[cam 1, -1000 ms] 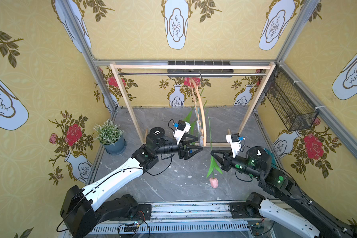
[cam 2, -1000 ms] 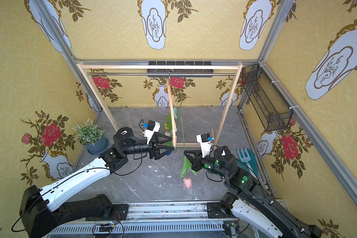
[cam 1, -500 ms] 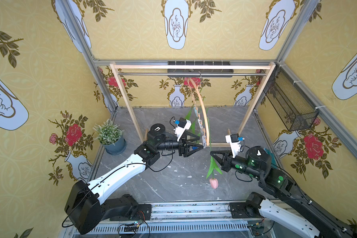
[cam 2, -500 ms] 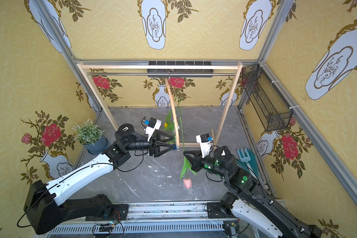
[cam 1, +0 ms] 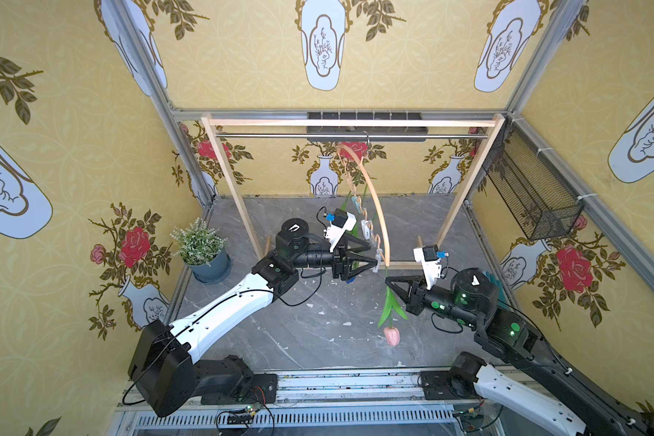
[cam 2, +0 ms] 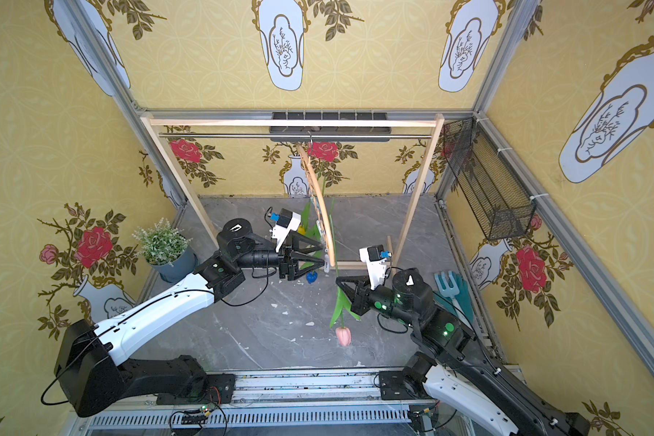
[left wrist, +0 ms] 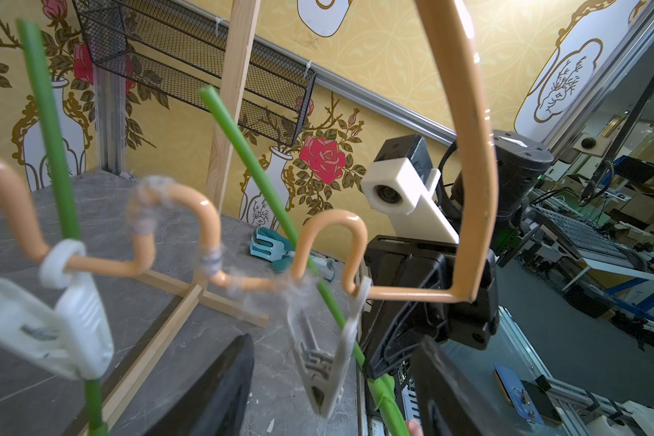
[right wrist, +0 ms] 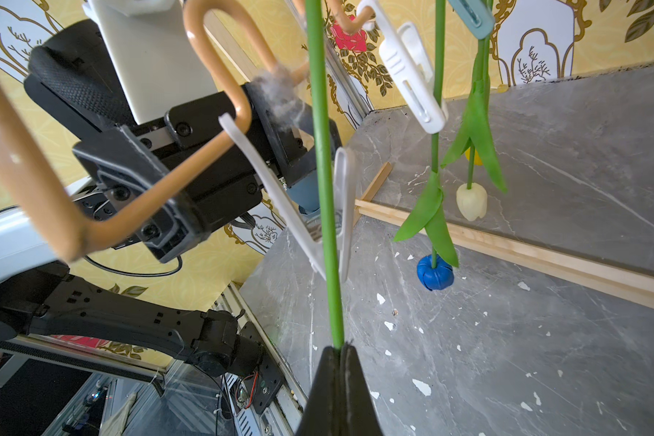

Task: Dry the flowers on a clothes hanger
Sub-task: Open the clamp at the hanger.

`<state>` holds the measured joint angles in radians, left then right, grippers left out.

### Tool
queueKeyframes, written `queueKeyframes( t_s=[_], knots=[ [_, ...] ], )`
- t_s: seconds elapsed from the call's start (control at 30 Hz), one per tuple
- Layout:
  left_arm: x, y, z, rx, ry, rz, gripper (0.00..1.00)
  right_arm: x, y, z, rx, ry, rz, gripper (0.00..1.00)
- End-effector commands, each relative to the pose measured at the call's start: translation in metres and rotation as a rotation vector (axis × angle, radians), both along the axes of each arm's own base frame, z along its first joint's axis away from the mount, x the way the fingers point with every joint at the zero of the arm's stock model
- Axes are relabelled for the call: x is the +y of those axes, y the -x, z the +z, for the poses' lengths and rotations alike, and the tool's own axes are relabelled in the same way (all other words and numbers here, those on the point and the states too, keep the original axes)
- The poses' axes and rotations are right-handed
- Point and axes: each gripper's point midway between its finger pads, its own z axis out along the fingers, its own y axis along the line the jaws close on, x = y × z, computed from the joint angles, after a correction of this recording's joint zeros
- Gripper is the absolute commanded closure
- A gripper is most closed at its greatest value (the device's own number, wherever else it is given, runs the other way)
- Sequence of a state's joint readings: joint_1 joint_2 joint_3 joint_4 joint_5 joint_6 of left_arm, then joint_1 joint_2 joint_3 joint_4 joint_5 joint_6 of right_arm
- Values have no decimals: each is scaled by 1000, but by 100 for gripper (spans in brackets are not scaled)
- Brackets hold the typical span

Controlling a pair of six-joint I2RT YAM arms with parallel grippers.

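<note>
The clothes hanger [cam 1: 376, 211] hangs from the rack's metal rail, turned edge-on in both top views. My left gripper [cam 1: 374, 260] is open, its fingers [left wrist: 219, 389] on either side of a white clip [left wrist: 325, 362] at the hanger's near end, with gaps on both sides. My right gripper [right wrist: 340, 351] is shut on the green stem [right wrist: 323, 170] of the pink tulip [cam 1: 392, 336], whose head hangs down. The stem runs up across that clip; I cannot tell whether it sits in the clip's mouth. Clips further along hold the blue tulip [right wrist: 435, 271] and the white tulip [right wrist: 471, 200]. A yellow head [cam 2: 301, 229] shows behind them.
The wooden rack frame [cam 1: 227, 177] stands across the back, its foot bar [right wrist: 506, 249] on the grey floor. A potted plant [cam 1: 201, 249] is at the left wall. A black wire basket [cam 1: 533, 196] hangs on the right wall, with teal garden tools [cam 2: 454, 290] below it.
My left gripper has moved only slightly at the hanger's near end and straddles the white clip. The hanger has swung slightly. The right arm holds the pink tulip in the same place.
</note>
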<state>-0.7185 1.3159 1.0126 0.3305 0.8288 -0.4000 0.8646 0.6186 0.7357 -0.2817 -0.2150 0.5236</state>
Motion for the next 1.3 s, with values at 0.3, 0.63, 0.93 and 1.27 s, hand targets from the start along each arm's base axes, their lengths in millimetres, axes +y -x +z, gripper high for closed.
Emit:
queueKeyframes(
  t_s=[0.3, 0.63, 0.93, 1.27],
  knots=[
    [-7, -5, -5, -21, -16, -25, 27, 4, 0, 16, -42, -52, 13, 100],
    [-14, -3, 0, -16, -3, -79, 28, -2, 3, 24, -55, -58, 7, 100],
    [-18, -4, -5, -11, -8, -101, 30, 1, 3, 27, -59, -56, 19, 100],
    [-21, -5, -1, -15, 8, -119, 35, 3, 3, 30, -58, -58, 27, 100]
  ],
)
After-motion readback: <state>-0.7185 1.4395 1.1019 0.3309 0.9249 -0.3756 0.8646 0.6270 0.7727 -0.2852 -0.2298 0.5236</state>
